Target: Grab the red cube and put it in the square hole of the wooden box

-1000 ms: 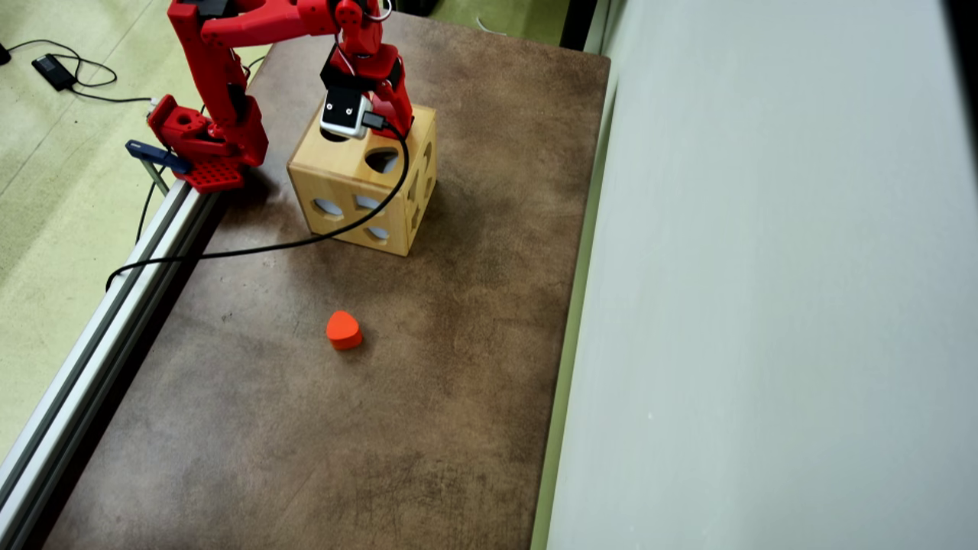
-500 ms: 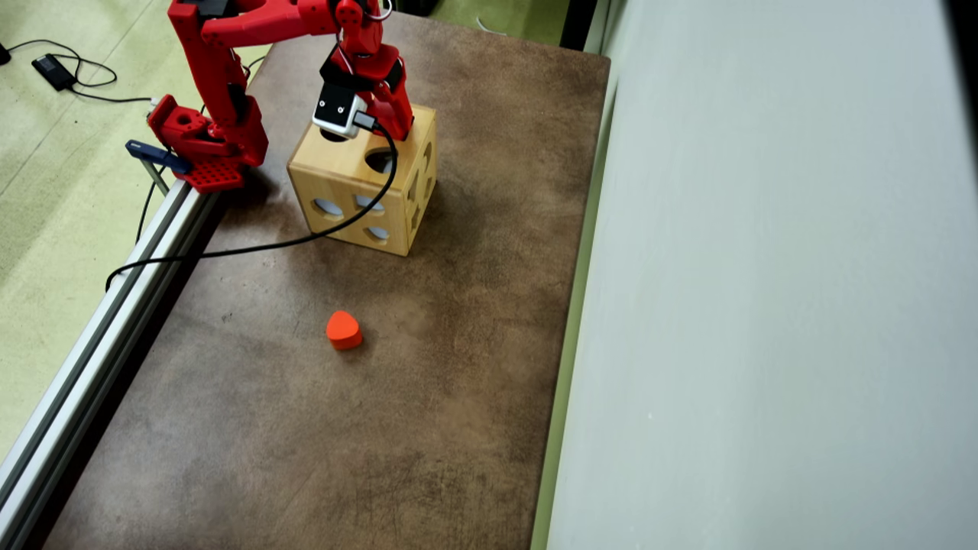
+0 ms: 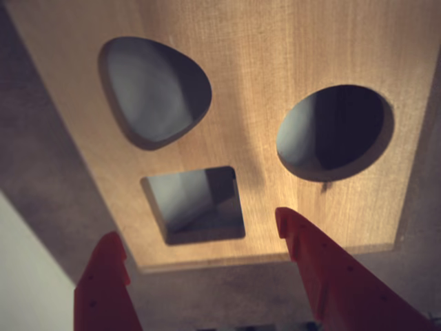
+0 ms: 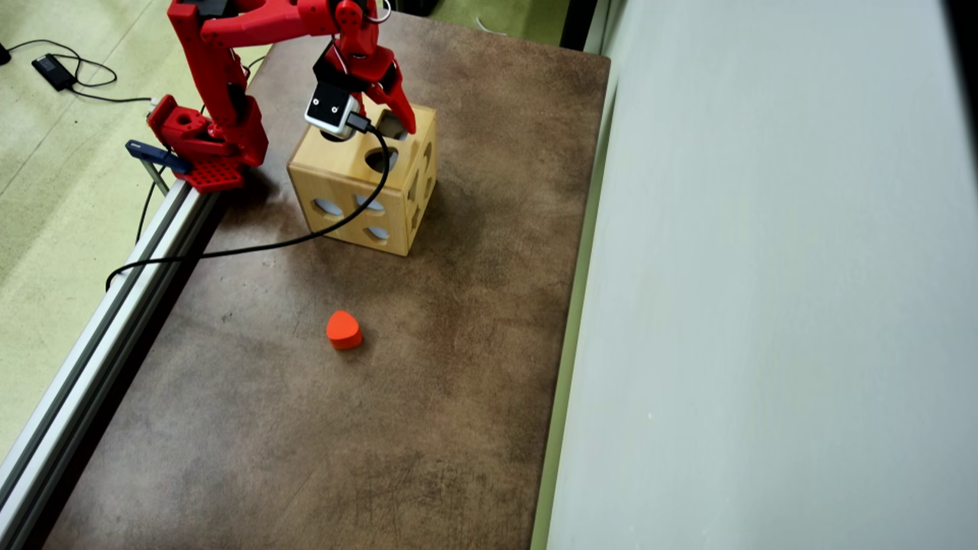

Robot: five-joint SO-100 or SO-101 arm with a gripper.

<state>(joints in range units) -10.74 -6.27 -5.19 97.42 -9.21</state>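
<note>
The wooden box [image 4: 344, 179] stands at the far end of the table, just below the arm. The wrist view looks down on its top face [image 3: 262, 83], where the square hole [image 3: 196, 203] opens dark between a rounded hole [image 3: 155, 93] and a round hole [image 3: 337, 131]. My gripper [image 3: 198, 226] hangs open a little above the square hole, with nothing between its red fingers [image 3: 324, 269]. In the overhead view the gripper [image 4: 396, 114] hovers over the far edge of the box top. The red cube shows in neither view.
An orange rounded block [image 4: 344, 330] lies alone on the brown table [image 4: 428, 397]. A black cable [image 4: 252, 248] runs from the wrist camera across the box front to the left. An aluminium rail [image 4: 99, 344] lines the left edge and a pale wall [image 4: 764, 305] the right.
The gripper has opened wider over the box top, which uncovers more of the holes. The orange block and the box have not moved.
</note>
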